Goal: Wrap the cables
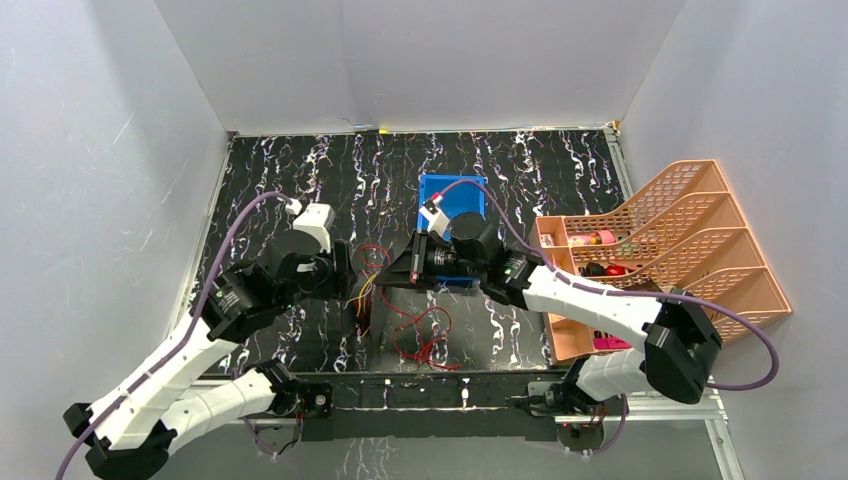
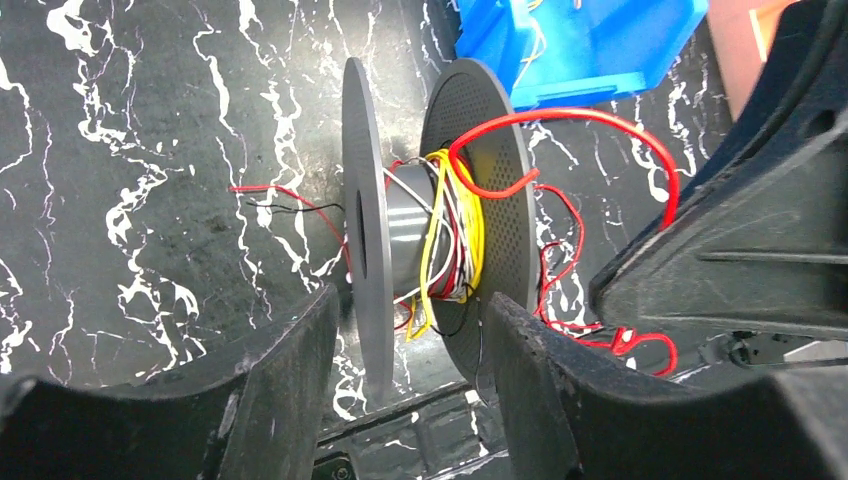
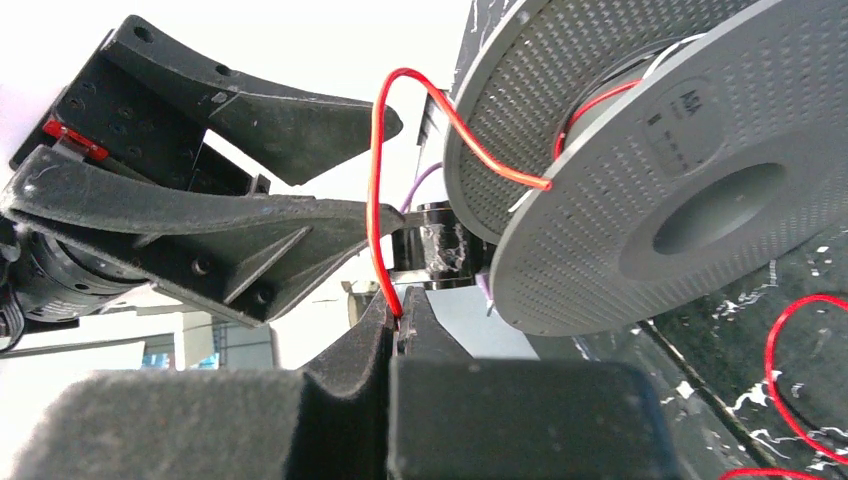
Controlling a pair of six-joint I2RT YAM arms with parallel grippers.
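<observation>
A grey spool (image 2: 365, 200) stands on edge on the black marbled table, with red, yellow (image 2: 470, 215) and pale cables wound on its hub. It sits mid-table in the top view (image 1: 364, 300). My left gripper (image 2: 412, 330) is open, with its fingers either side of the spool's near rim and small gaps showing. My right gripper (image 3: 398, 322) is shut on the red cable (image 3: 380, 200), which arcs from the jaws to between the spool's discs (image 3: 700, 180). More red cable lies in loose loops (image 1: 425, 335) on the table to the right of the spool.
A blue bin (image 1: 440, 190) stands behind the spool, under the right arm. Orange mesh file racks (image 1: 680, 230) holding small items fill the right side. A black rail (image 1: 430, 390) runs along the near table edge. White walls enclose the table.
</observation>
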